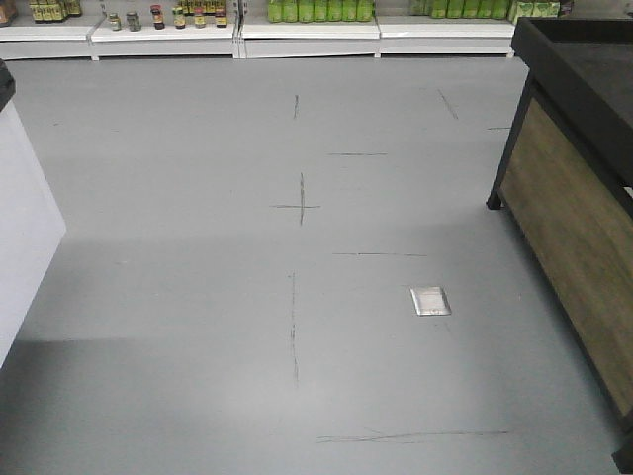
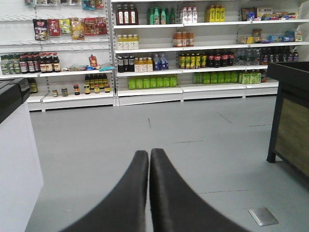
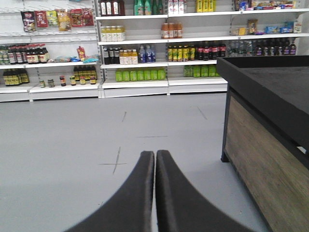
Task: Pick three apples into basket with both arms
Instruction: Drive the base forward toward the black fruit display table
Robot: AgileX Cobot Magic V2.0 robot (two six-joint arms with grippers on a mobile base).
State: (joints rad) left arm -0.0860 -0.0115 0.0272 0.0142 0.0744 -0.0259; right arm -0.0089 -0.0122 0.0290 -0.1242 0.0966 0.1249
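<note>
While facing the grey floor, the left claw and right claw sit clenched, empty.

Open grey floor ahead; dark counter blocks the right.

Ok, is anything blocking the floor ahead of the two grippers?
Nothing visible: only floor ahead of the shut left gripper and right gripper. Wood-panelled counter stands rightward. No apples or basket in view.
</note>
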